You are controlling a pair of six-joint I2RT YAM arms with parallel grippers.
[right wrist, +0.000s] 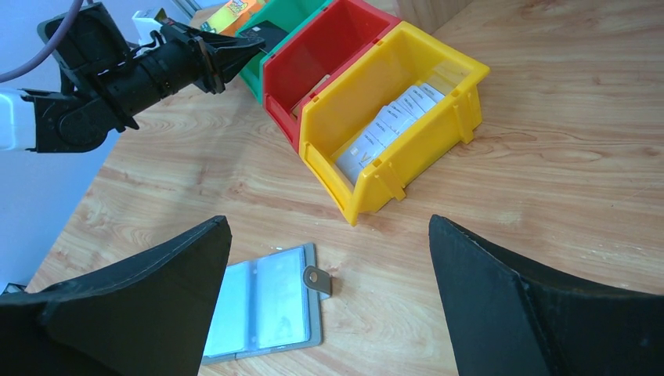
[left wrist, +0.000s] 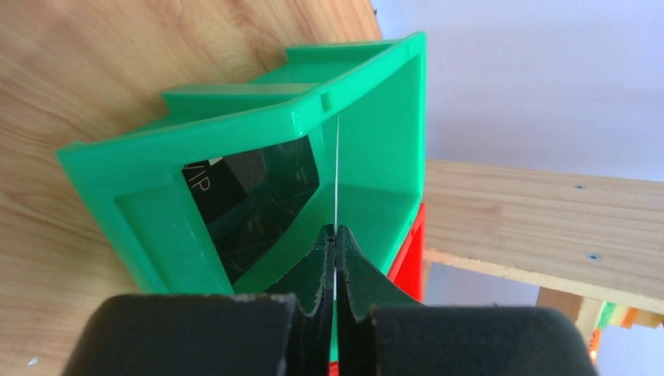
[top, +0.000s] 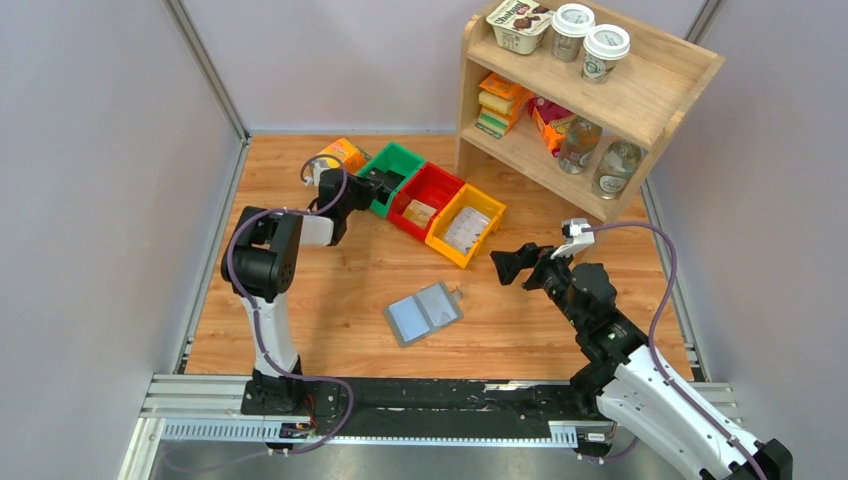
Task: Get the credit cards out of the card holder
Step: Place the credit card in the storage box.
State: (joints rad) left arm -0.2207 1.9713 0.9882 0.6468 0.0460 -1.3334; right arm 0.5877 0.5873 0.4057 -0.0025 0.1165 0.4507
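Note:
The card holder point(top: 423, 313) lies open and flat on the wooden table, grey with blue-grey clear pockets and a snap tab point(right wrist: 317, 280). In the right wrist view the card holder point(right wrist: 262, 305) sits at the lower left, beyond my right gripper point(right wrist: 329, 223), which hovers open and empty. My left gripper point(top: 380, 185) reaches over the green bin point(top: 405, 160). Its jaws point(left wrist: 335, 235) are shut on a thin credit card seen edge-on point(left wrist: 337, 164), pointing into the bin. A black credit card point(left wrist: 250, 196) leans inside the green bin point(left wrist: 235, 117).
A red bin point(top: 428, 195) and a yellow bin point(top: 465, 225) holding white slips stand beside the green one. An orange-green carton point(top: 340, 155) lies at the back left. A wooden shelf point(top: 590, 90) with cups and bottles stands at the back right.

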